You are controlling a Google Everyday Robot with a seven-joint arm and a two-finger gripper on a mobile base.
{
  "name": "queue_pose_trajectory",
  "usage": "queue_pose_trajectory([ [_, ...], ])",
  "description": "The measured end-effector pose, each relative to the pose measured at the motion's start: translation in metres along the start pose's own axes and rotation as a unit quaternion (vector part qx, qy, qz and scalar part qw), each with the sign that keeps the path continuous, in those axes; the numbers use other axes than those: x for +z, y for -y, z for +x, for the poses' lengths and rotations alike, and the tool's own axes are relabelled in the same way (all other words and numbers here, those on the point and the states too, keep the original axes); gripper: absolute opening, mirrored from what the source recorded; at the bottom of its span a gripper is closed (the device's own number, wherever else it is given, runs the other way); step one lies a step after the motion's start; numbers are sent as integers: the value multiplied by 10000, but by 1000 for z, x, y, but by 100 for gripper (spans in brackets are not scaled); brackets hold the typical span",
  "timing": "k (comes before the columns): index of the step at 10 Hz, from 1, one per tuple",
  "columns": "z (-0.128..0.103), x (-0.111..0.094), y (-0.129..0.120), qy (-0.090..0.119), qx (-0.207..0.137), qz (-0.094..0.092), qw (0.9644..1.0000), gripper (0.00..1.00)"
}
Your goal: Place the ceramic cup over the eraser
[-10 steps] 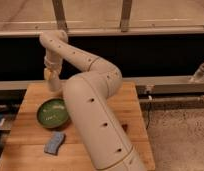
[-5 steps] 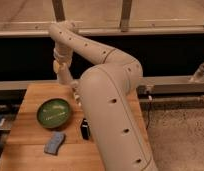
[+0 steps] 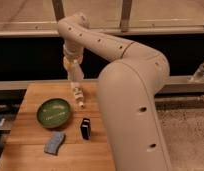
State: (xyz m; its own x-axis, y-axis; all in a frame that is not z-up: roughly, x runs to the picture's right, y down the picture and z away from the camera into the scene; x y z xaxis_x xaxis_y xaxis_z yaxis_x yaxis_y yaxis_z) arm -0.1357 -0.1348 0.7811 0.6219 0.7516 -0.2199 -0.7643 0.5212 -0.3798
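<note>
The claw (image 3: 74, 69) (clenched, it seems, on the ceramic cup (image 3: 76, 76)) should travel toward six o'clock, then lower squarely over the eraser (image 3: 85, 128).

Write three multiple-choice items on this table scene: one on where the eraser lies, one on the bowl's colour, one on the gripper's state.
1. Where does the eraser lie, seen from the bowl?
A. Right of it in the picture, nearer the front of the table
B. Inside it
C. Behind it, at the far edge

2. What colour is the bowl?
A. Red
B. Green
C. White

3. How is the gripper?
A. Open, lying flat on the wood
B. Shut on the eraser
C. Shut, raised over the far part of the table

Answers:
1 A: the black block stands apart from the bowl, to its right and closer to the camera.
2 B: its inside and rim are green.
3 C: the gripper hangs above the white tube, closed on a pale thing, seemingly the ceramic cup.
</note>
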Motion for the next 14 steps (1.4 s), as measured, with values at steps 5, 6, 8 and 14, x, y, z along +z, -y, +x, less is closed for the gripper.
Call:
queue_pose_trajectory([
  [5,59,-31,-5,-266,372,303,9985,0],
  [6,74,-37,-8,-328,455,347,9978,0],
  [8,96,-48,-21,-363,558,391,9970,0],
  [14,161,-72,-51,-311,1023,409,9934,0],
])
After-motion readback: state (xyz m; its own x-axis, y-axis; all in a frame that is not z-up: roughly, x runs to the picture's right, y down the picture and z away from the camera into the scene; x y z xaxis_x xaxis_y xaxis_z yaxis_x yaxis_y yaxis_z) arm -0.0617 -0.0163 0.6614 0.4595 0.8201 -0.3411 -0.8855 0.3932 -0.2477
